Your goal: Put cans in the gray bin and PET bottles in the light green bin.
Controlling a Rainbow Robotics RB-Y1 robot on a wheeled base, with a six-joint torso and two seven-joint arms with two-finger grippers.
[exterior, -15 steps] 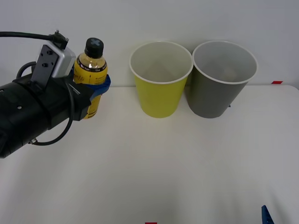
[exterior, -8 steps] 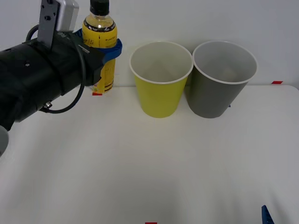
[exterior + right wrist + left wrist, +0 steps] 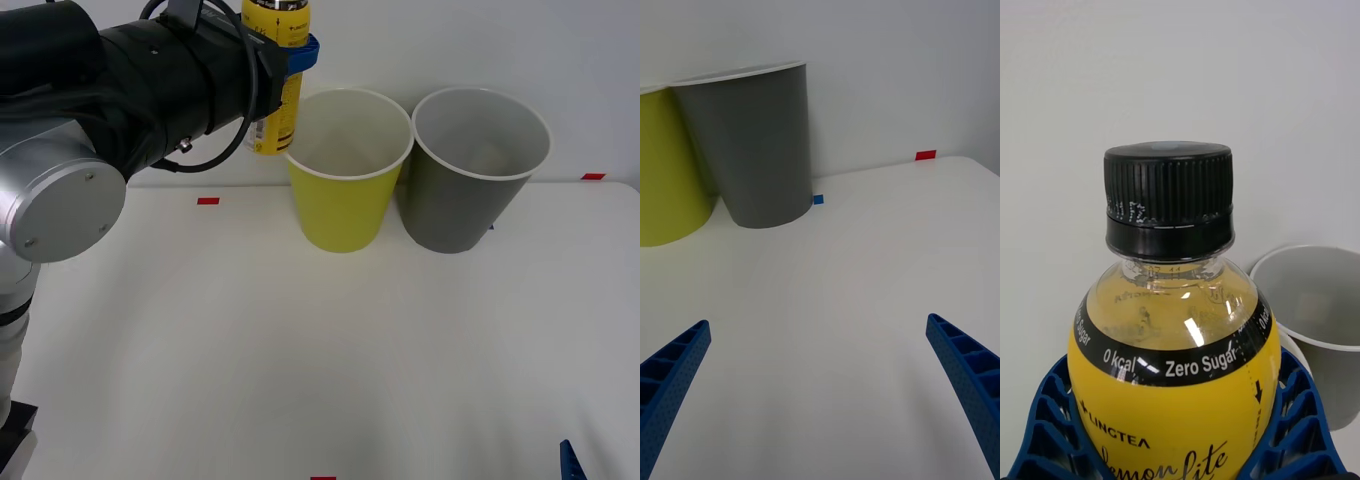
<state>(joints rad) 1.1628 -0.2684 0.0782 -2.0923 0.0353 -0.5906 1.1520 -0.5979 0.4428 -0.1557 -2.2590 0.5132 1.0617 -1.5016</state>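
Left arm (image 3: 130, 90): it has gone up and across toward the bins.
Bottle (image 3: 277, 90): it was already held up over the surface's left side; now it is high up, just beside the light green bin (image 3: 345, 200) at its left rim.
Left gripper (image 3: 290, 55): jaws still squeezing the bottle.
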